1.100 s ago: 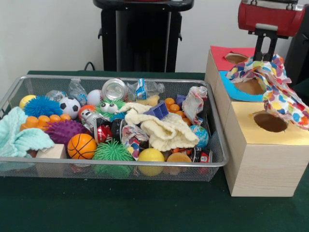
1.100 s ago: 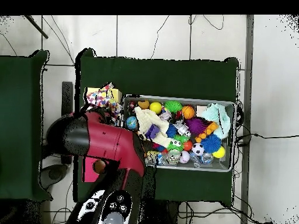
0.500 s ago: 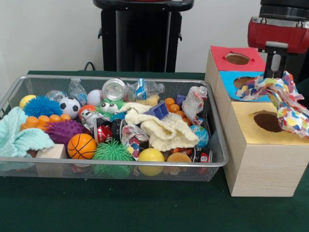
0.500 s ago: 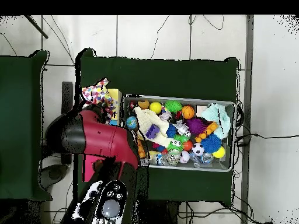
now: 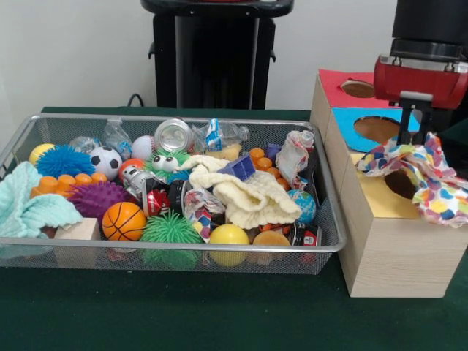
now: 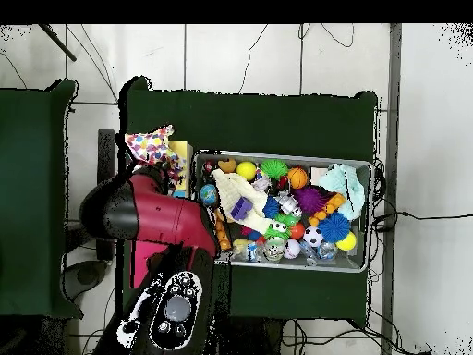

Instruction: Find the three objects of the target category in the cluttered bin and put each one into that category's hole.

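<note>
one tool [image 5: 421, 139] pinches a spotted cloth [image 5: 426, 175] that half covers the yellow hole [image 5: 400, 182]; fingertips hidden.

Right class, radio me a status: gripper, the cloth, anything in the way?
Gripper shut on the spotted cloth. Cloth hangs over the yellow hole, partly covering it, not yet in. Nothing else blocking the hole.

Red-and-black arm [image 6: 152, 217], black pincer [image 5: 420, 131]

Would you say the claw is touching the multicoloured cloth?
Touching. The front view shows the claw pinching the multicoloured cloth, which hangs from it over the yellow-topped box.
</note>
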`<act>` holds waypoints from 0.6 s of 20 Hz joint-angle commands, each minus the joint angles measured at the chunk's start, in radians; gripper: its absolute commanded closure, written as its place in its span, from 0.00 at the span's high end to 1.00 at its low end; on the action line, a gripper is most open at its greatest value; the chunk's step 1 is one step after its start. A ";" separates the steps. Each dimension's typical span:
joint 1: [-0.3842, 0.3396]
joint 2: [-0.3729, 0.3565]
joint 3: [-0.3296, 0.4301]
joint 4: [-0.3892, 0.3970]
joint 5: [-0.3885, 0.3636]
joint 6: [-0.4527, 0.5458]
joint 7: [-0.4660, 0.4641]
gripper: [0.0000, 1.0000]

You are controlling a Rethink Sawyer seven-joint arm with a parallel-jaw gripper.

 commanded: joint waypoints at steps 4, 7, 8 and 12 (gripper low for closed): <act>0.042 0.047 -0.040 0.075 -0.012 0.081 0.204 0.00; 0.053 0.033 -0.067 0.082 -0.011 0.099 0.204 0.00; 0.055 0.032 -0.071 0.081 -0.010 0.103 0.203 0.00; 0.058 0.038 -0.072 0.077 0.000 0.101 0.204 0.00</act>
